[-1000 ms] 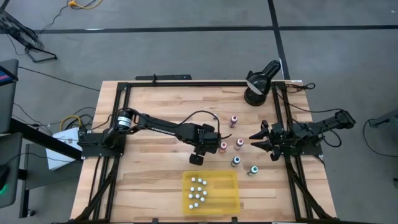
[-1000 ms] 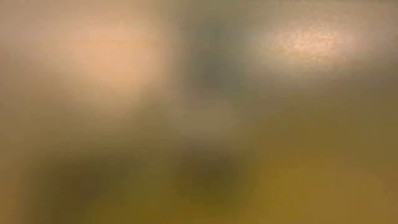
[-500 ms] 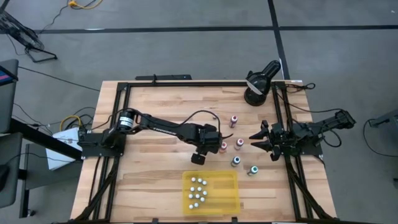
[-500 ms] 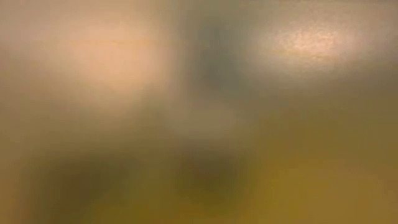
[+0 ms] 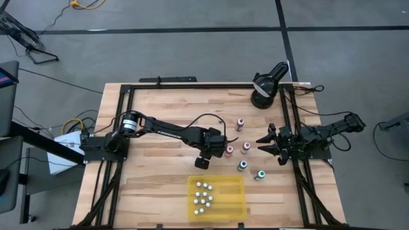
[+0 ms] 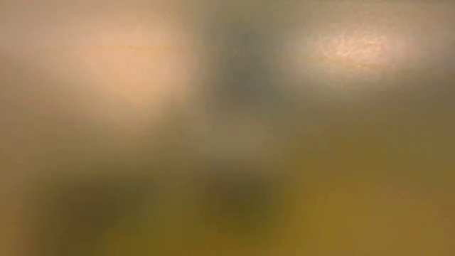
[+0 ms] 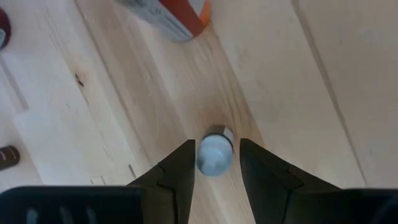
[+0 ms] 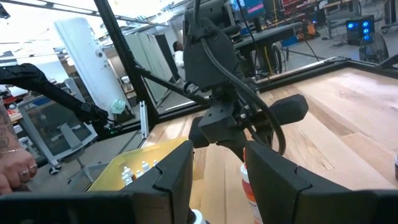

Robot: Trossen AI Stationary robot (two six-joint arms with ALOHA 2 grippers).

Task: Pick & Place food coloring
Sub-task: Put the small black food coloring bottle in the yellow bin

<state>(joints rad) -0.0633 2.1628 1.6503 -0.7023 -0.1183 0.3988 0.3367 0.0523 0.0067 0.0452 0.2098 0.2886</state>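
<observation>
White-capped bottle point(image 7: 215, 154) sitting betw. left gripper point(image 7: 214, 163) fingers, cap facing wrist cam, long axis along approach; fingers flanking, part-open and not gripping it as it stands on bare wood table point(image 5: 160, 108), just short of yellow tray point(image 5: 233, 191). Smooth plastic, tiny cylinder. Loose bottles point(image 5: 245, 147) standing nearer right gripper point(image 5: 263, 143), waiting part-open, holding nothing.

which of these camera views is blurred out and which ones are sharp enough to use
Low view: wholly out of focus, only tan and yellow smears. High view: sharp, evenly lit. Left wrist view: sharp on the small white-capped bottle between the left gripper fingers. Right wrist view: sharp, bright background.
</observation>
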